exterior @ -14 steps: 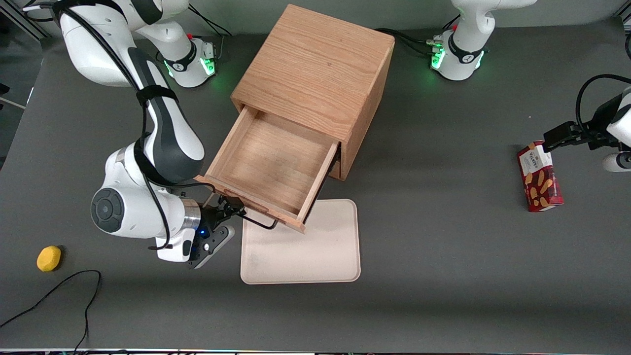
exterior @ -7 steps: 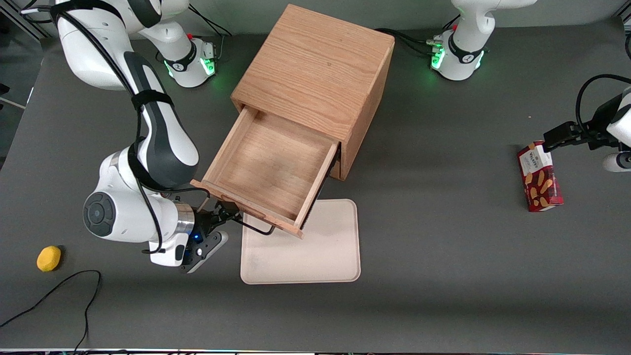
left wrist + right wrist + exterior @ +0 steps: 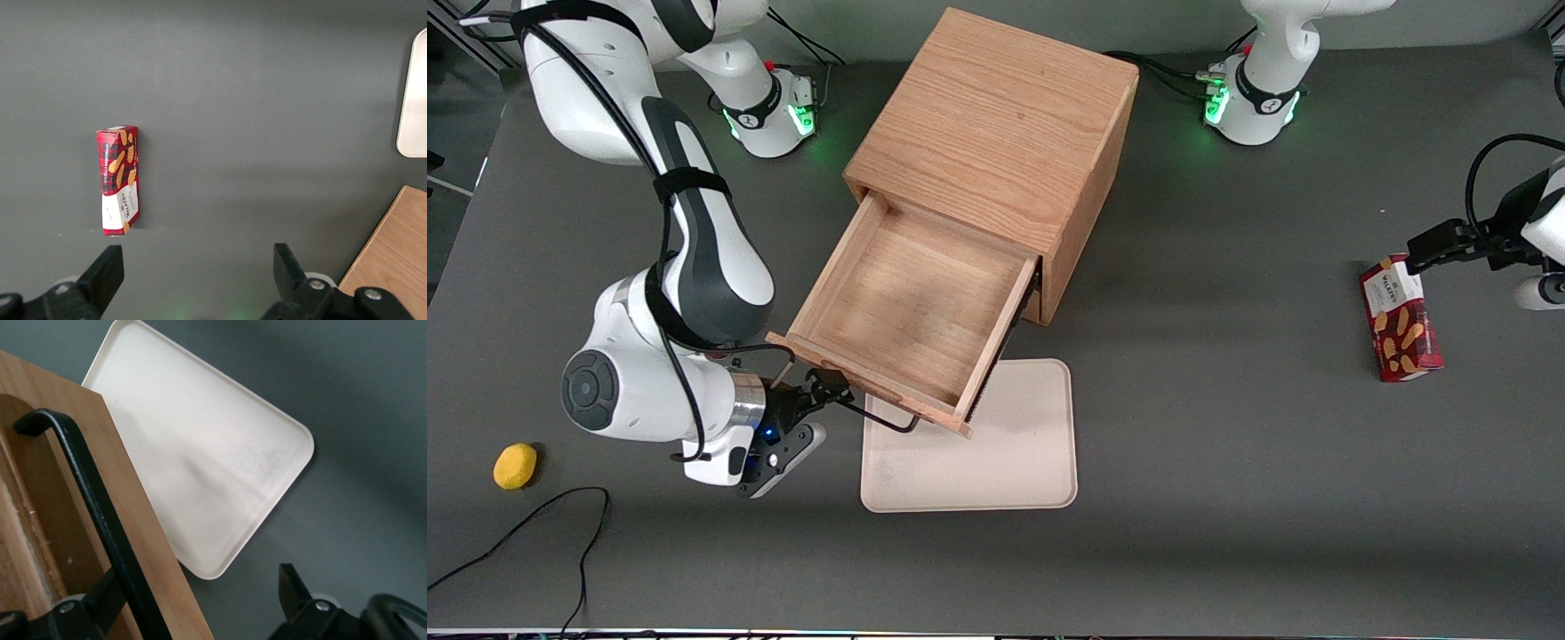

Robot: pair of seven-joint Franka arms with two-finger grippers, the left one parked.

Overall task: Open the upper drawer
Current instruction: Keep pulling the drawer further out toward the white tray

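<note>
The upper drawer [image 3: 907, 298] is pulled far out of the light-oak cabinet [image 3: 996, 124], and its shallow wooden tray is bare inside. Its thin black wire handle [image 3: 885, 416] runs along the drawer front, over the tray's edge. My right gripper [image 3: 829, 389] is at the handle's end nearest the working arm. In the right wrist view the gripper [image 3: 197, 597] is open, its jaws wide apart, and the handle [image 3: 93, 500] passes close by one finger [image 3: 100, 603]. The handle lies between the fingers. The lower drawer is hidden under the upper one.
A cream tray [image 3: 978, 453] lies flat on the table in front of the drawer, partly under it; it also shows in the right wrist view [image 3: 213, 460]. A yellow object [image 3: 515, 466] and a black cable [image 3: 525, 524] lie toward the working arm's end. A red biscuit box [image 3: 1400, 318] lies toward the parked arm's end.
My right arm has drawn away from the cabinet toward the working arm's end and nearer the camera. The drawer has slid slightly farther out with it.
</note>
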